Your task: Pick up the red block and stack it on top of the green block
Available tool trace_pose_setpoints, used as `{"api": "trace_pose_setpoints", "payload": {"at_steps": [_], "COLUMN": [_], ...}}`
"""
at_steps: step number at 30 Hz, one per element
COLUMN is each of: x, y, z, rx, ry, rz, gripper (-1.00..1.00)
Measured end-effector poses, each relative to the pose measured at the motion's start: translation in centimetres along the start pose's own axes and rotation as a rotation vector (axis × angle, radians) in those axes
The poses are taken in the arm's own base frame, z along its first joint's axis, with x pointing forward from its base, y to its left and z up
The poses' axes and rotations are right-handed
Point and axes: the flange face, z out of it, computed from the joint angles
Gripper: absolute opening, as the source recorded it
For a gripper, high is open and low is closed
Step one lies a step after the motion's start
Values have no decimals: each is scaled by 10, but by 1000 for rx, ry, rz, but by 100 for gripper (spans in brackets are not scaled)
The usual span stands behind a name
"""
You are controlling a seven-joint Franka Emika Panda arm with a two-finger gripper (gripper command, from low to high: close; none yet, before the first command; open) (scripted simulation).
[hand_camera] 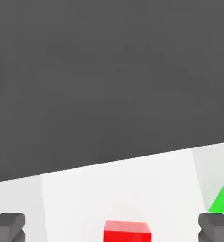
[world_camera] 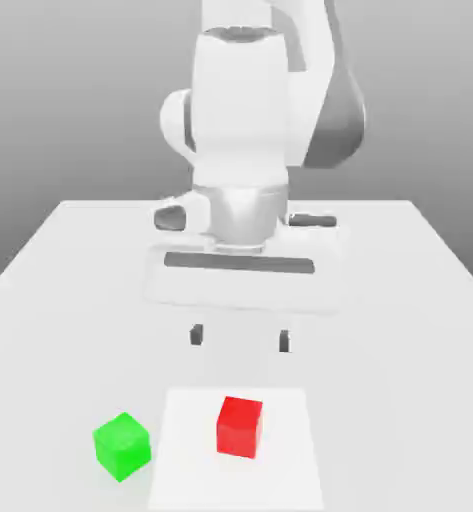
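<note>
Unmarked red block [world_camera: 240,427] beside green block [world_camera: 121,445].

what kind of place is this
Likely a simulated tabletop test scene: a bare white table against blank grey, with only a red block, a green block and the arm's open end effector.

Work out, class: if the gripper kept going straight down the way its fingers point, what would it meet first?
Most likely the red block: the open gripper hangs above it, and it sits between the fingertips in the hand view. Depth is uncertain.
</note>
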Motion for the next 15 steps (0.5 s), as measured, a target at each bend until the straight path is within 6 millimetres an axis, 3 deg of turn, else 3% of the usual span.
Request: {"api": "trace_pose_setpoints", "payload": {"at_steps": [3, 8, 9, 15], "x": [-13, -18, -18, -19], "y": [19, 26, 27, 27], "z": [49, 103, 110, 114], "rx": [-63, -74, -75, -74], "ry": [-41, -48, -48, -48], "rz": [20, 23, 23, 23], "gripper": [0, 0, -100, -100]}}
